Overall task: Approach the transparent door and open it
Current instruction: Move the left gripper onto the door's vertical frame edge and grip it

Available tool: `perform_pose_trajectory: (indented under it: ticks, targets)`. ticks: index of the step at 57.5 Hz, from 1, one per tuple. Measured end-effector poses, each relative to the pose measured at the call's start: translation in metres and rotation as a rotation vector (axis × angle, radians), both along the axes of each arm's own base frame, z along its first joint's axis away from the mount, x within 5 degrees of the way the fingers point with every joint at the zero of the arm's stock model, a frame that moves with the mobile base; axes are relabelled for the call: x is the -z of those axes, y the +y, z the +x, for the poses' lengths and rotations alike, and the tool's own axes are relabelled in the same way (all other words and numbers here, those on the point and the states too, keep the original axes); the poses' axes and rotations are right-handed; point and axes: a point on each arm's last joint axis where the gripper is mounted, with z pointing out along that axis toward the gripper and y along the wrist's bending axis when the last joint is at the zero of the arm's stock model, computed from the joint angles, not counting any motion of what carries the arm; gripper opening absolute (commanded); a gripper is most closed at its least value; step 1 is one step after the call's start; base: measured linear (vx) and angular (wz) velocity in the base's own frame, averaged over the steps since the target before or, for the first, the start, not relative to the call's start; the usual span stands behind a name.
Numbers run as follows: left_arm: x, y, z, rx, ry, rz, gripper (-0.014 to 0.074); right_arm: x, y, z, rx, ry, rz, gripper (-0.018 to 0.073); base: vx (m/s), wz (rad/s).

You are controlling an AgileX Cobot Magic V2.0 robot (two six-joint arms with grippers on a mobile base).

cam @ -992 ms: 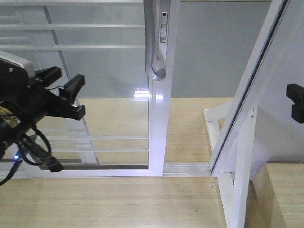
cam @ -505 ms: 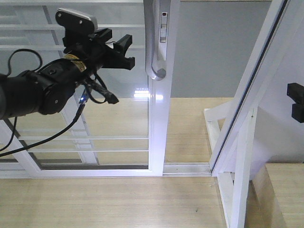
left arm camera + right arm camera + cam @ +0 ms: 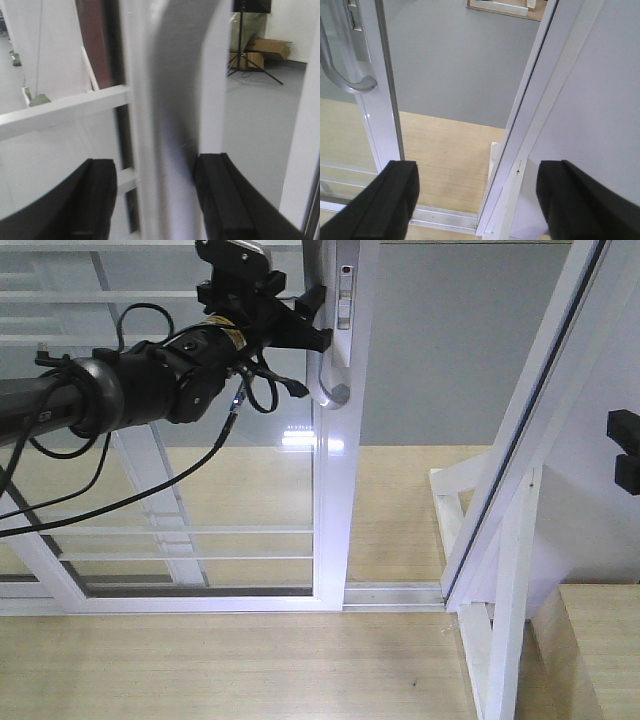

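Note:
The transparent door (image 3: 250,480) is a glass panel in a white frame with thin white bars. Its curved silver-grey handle (image 3: 322,360) hangs on the right stile beside a lock plate (image 3: 344,300). My left gripper (image 3: 312,318) is up at the handle's upper part. In the left wrist view the handle (image 3: 172,100) runs between the fingers (image 3: 97,200) of the left gripper (image 3: 157,197), which stands open; the right finger is against the handle and a gap remains on the left. My right gripper (image 3: 480,200) is open with nothing in it, right of the handle (image 3: 342,75). It shows only as a black tip (image 3: 625,452).
A white door-frame post with a diagonal brace (image 3: 520,500) leans at the right, beside the gap of grey floor. The floor track (image 3: 395,593) runs between door and post. A wooden block (image 3: 600,650) sits at bottom right. A tripod (image 3: 250,45) and cardboard boxes (image 3: 270,47) stand beyond the glass.
My left arm has swung up and to the right from the lower left, bringing its open gripper onto the door handle. The right gripper and the door have not moved.

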Motion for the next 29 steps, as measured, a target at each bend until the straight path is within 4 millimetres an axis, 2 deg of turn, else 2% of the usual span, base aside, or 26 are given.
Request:
perform_pose_trajectory:
  ticks: [11, 19, 29]
  targets:
    - [0.001, -0.014, 0.003, 0.017, 0.006, -0.009, 0.0471, 0.000, 0.000, 0.000, 0.001, -0.001, 0.000, 0.0542, 0.00, 0.00]
    - [0.014, -0.017, 0.007, 0.016, 0.030, -0.004, 0.0457, 0.000, 0.000, 0.000, 0.001, -0.001, 0.000, 0.0542, 0.00, 0.00]
    - [0.032, -0.018, 0.011, 0.014, 0.057, 0.004, 0.0358, 0.000, 0.000, 0.000, 0.001, -0.001, 0.000, 0.0542, 0.00, 0.00]
